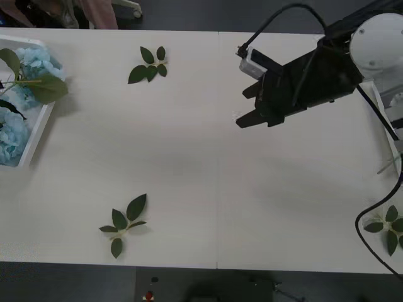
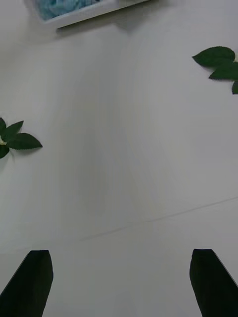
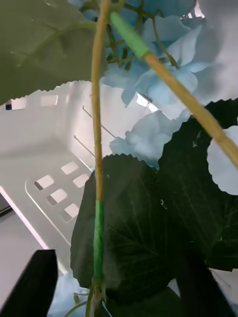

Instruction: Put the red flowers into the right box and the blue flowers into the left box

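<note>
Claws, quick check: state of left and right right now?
Right claw: open, empty, hovering over bare table.
Left claw: above the left box, over the blue flowers; a stem runs between its fingers, but grip cannot be told.

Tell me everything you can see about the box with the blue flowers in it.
The left box sits at the table's left edge, partly cut off by the front view. It looks like white plastic, with a raised rim and walls pierced by rows of small square holes. Inside lie pale blue flowers with thin stems and broad green leaves, one leaf reaching over the rim. The left gripper is right at the flowers, a stem running down between its fingers.
</note>
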Controlling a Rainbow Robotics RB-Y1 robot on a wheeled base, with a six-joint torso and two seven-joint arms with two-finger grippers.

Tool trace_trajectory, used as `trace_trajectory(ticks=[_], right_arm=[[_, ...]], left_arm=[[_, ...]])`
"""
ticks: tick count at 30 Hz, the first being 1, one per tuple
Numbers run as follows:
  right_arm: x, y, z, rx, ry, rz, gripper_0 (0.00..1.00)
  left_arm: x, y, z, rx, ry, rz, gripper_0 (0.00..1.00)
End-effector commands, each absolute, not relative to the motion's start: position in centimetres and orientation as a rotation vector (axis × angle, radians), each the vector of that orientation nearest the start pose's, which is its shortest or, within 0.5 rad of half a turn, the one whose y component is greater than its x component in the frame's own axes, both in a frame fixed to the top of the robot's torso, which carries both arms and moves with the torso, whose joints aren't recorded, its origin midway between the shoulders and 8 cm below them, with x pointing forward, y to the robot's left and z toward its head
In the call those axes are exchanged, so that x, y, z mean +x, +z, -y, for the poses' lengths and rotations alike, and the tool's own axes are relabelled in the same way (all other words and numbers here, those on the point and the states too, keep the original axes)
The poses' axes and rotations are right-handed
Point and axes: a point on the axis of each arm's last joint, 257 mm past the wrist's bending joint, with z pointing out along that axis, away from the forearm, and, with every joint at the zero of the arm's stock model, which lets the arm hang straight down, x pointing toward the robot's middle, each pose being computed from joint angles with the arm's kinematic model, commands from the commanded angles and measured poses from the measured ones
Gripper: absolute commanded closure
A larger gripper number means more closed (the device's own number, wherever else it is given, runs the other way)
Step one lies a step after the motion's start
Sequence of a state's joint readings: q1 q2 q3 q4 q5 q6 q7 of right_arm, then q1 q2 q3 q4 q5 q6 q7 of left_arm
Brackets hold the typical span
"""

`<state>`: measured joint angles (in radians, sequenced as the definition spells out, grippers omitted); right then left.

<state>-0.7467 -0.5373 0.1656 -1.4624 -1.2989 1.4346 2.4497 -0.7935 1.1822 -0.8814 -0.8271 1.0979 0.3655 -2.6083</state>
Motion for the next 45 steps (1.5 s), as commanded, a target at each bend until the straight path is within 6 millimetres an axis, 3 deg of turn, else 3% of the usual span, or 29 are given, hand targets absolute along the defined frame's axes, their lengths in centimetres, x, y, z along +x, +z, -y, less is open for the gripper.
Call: trace_trajectory(ticks=[1, 10, 14, 17, 20, 22, 24, 27, 30, 33, 34, 35, 41, 45], right_arm=[[52.4, -9.6, 5.8, -1.512, 0.516, -1.633, 0.19], [52.2, -7.1, 4.2, -1.440, 0.607, -1.534, 0.19], [51.9, -5.3, 4.8, -1.431, 0.628, -1.509, 0.20], [51.4, -3.9, 5.3, -1.427, 0.657, -1.493, 0.19], [51.0, -2.5, 5.8, -1.399, 0.677, -1.469, 0.19], [50.7, -2.2, 6.3, -1.395, 0.664, -1.468, 0.19], [50.3, -1.8, 6.4, -1.374, 0.672, -1.464, 0.20], [49.2, -2.1, 6.7, -1.344, 0.680, -1.478, 0.19], [48.4, -2.2, 6.6, -1.331, 0.680, -1.477, 0.19], [47.9, -2.5, 6.8, -1.329, 0.683, -1.482, 0.19], [47.9, -2.5, 6.8, -1.329, 0.683, -1.482, 0.19], [47.8, -2.3, 7.1, -1.327, 0.687, -1.480, 0.19], [47.2, -1.9, 8.5, -1.301, 0.791, -1.507, 0.20], [46.9, -2.6, 9.5, -1.288, 0.866, -1.548, 0.19]], left_arm=[[61.2, -10.5, -61.4, 1.142, 1.091, -1.904, 0.06], [61.6, -1.2, -59.1, 1.137, 1.104, -1.741, 0.00], [60.9, 0.8, -57.3, 1.137, 1.036, -1.762, 0.00], [60.5, 1.8, -52.8, 1.154, 0.885, -1.778, 0.00], [59.9, 1.3, -44.6, 1.224, 0.660, -1.758, 0.00], [59.4, 0.1, -39.1, 1.258, 0.511, -1.716, 0.00], [58.9, -1.2, -35.2, 1.270, 0.399, -1.688, 0.00], [56.9, -4.7, -27.9, 1.222, 0.106, -1.670, 0.00], [54.5, -7.2, -23.5, 1.136, -0.122, -1.664, 0.00], [52.2, -8.4, -21.0, 1.145, -0.160, -1.616, 0.00], [52.2, -8.4, -21.0, 1.145, -0.160, -1.616, 0.00], [50.7, -8.7, -19.7, 1.168, -0.198, -1.611, 0.00], [44.3, -7.1, -12.9, 1.232, -0.422, -1.544, 0.00], [42.3, -5.9, -10.8, 1.255, -0.459, -1.490, 0.00]])
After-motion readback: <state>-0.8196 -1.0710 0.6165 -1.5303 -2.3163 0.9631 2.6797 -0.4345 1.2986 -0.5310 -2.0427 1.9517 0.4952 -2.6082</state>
